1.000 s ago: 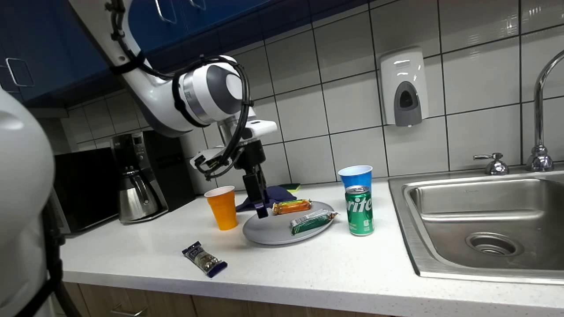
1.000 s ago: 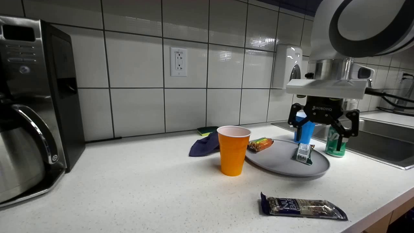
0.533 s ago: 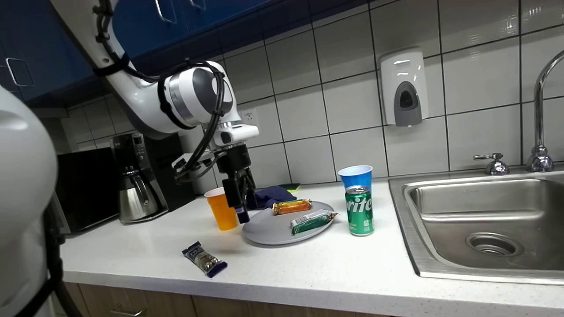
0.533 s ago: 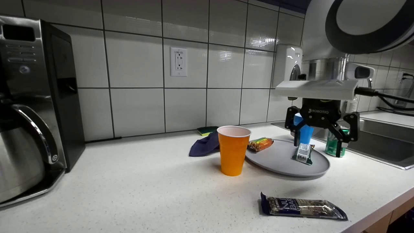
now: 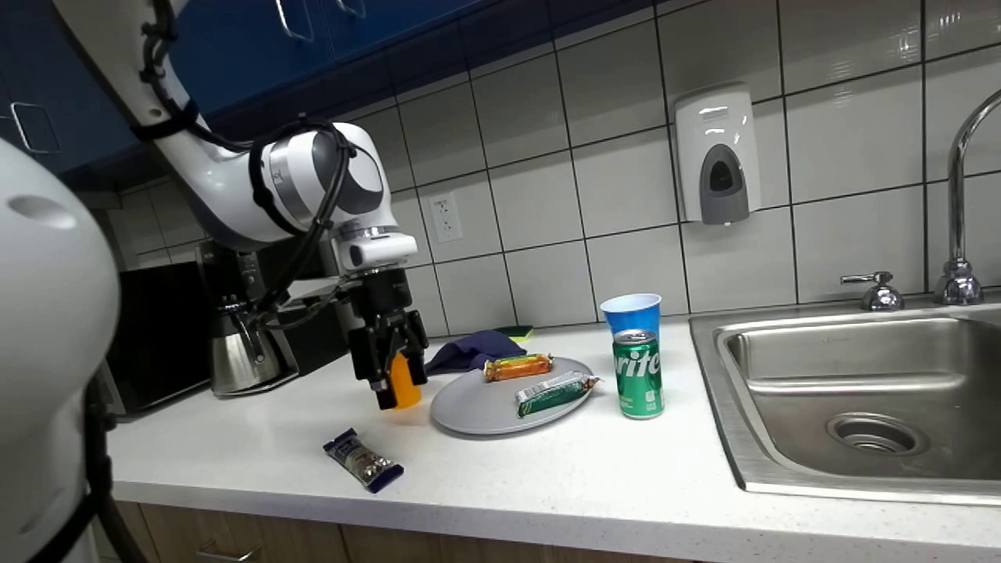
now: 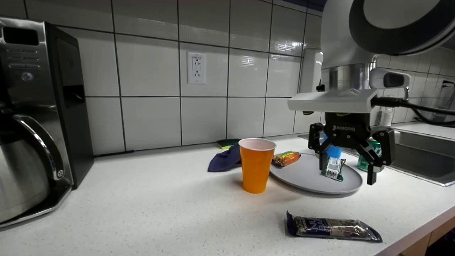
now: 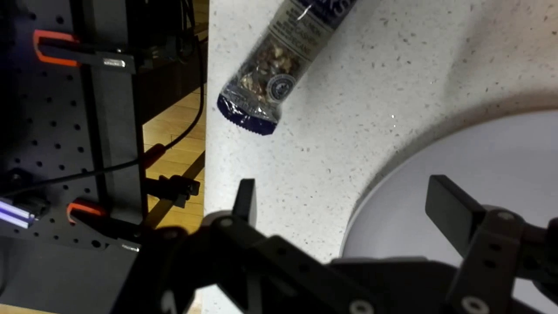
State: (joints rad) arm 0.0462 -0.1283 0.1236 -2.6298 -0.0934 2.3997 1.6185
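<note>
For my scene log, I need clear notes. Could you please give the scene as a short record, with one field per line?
Gripper: open, holding nothing
In wrist view: nut bar on counter, gray plate
On the gray plate: orange-wrapped bar, green-wrapped bar
Cups: orange cup, blue cup, both upright
Drink: green can, upright
Cleaning things: sponge near dark cloth

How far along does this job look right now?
Looks done: the orange-wrapped bar and the green-wrapped bar lie on the gray plate. In hand: nothing; the jaws hang open and empty above the counter. Probably left: the nut bar, which lies on the counter, off the plate, not yet grasped.
</note>
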